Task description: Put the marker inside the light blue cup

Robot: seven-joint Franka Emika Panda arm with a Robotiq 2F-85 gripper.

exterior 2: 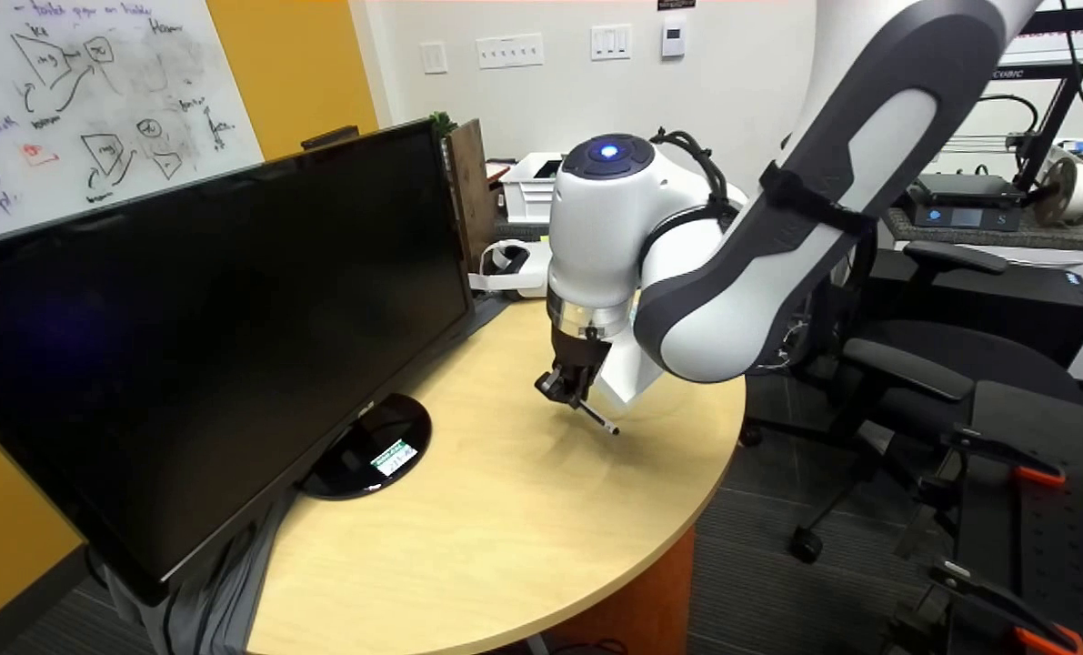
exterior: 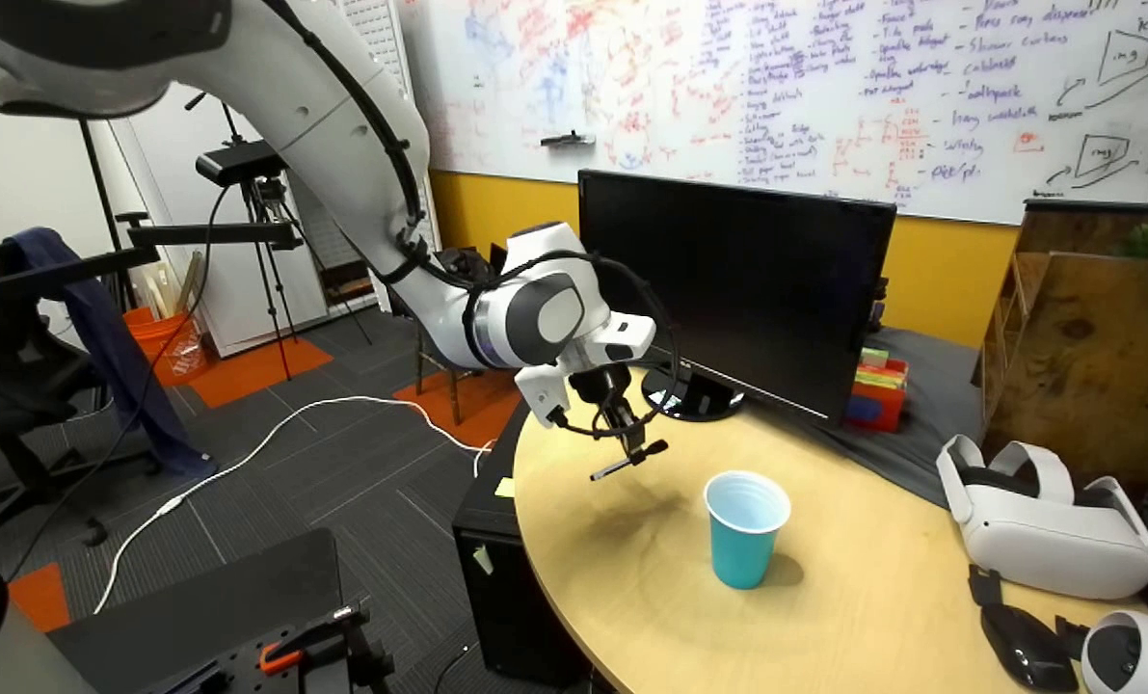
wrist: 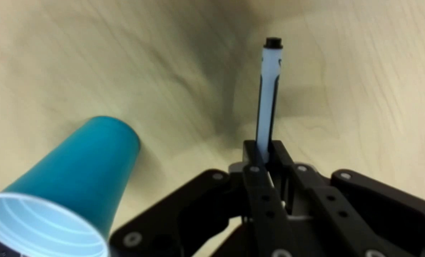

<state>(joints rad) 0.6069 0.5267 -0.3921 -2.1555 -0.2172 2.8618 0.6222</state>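
The marker is thin, with a pale barrel and black ends. My gripper is shut on it and holds it above the round table, tilted and sticking out sideways from the fingers. The held marker also shows in an exterior view and in the wrist view, its black end pointing away from the fingertips. The light blue cup stands upright on the table, apart from the gripper. In the wrist view the cup is at the lower left, its open rim visible. The arm hides it in an exterior view.
The round wooden table has a black monitor at its back. A white VR headset, a black mouse-like object and a white controller lie beyond the cup. A red-orange container stands beside the monitor.
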